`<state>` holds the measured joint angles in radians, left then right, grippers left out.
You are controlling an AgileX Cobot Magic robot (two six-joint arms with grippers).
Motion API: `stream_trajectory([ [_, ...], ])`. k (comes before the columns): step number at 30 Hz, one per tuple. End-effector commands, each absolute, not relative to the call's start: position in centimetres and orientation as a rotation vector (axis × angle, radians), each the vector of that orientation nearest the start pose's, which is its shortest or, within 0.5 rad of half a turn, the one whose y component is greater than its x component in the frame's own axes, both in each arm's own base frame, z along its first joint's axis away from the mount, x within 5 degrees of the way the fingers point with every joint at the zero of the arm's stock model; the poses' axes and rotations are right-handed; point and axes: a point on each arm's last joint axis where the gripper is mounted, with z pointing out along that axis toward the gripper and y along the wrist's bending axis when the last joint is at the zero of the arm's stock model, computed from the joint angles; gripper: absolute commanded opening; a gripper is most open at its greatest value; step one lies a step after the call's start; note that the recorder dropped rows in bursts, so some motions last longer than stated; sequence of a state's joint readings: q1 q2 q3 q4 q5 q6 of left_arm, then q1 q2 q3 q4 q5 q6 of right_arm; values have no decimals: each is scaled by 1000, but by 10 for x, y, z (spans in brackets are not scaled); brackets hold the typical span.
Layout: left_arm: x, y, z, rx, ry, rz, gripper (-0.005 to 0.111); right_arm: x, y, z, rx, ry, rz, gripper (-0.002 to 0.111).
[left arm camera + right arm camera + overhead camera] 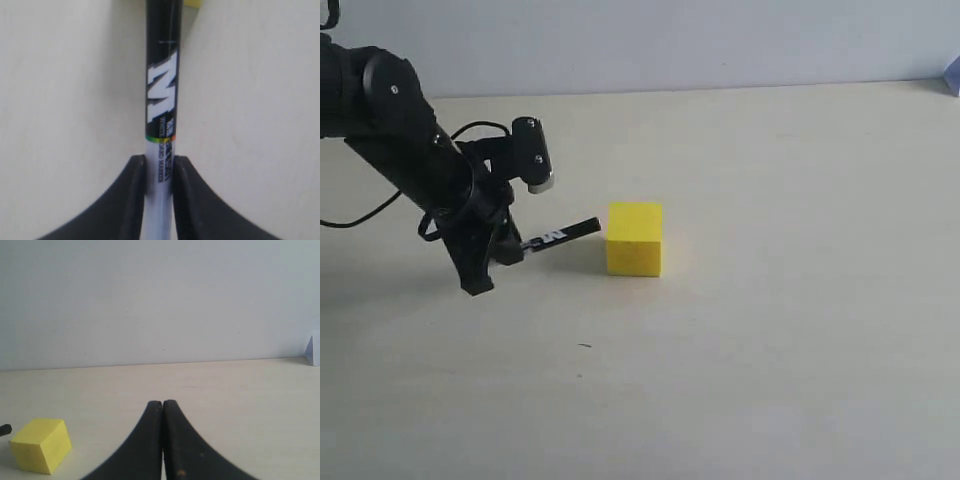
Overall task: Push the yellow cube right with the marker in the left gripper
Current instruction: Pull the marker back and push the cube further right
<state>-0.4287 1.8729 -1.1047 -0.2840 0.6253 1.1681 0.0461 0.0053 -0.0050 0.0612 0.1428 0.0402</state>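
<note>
Left claw (160,160) clamped on marker (161,90), white "M" on label, tip aimed right at yellow cube (634,238), right claw (162,405) together

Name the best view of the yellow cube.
Exterior view: the yellow cube shows whole, marker tip beside it. Right wrist view shows it too, near the frame's edge; left wrist view, only yellow slivers behind the marker.

Open table (800,300) lies right of the yellow cube (634,238); marker (560,236) crowds its left.

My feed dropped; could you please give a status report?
Left end effector shut on marker. Right end effector shut, empty. Tip near yellow cube. Nothing blocking.
</note>
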Motion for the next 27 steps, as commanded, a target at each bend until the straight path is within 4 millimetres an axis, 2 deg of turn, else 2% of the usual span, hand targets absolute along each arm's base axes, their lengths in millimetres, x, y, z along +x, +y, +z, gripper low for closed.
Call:
stream_trajectory([
  [1, 327, -156, 168, 1764, 2144, -94, 0, 56, 3, 201, 36, 1619, 119, 0],
  [5, 331, -149, 174, 1854, 2124, -43, 0, 56, 3, 201, 36, 1619, 119, 0],
  [8, 335, -150, 186, 2044, 2047, -45, 0, 56, 3, 201, 36, 1619, 119, 0],
  [12, 357, -160, 201, 2075, 2082, -85, 0, 56, 3, 201, 36, 1619, 119, 0],
  [15, 371, -155, 195, 2201, 2077, 41, 0, 56, 3, 201, 36, 1619, 119, 0],
  [17, 376, -155, 187, 2236, 2070, 67, 0, 56, 3, 201, 36, 1619, 119, 0],
  [21, 383, -158, 173, 2240, 2096, 52, 0, 56, 3, 201, 36, 1619, 119, 0],
  [27, 383, -161, 170, 2210, 2136, 34, 0, 56, 3, 201, 36, 1619, 119, 0],
])
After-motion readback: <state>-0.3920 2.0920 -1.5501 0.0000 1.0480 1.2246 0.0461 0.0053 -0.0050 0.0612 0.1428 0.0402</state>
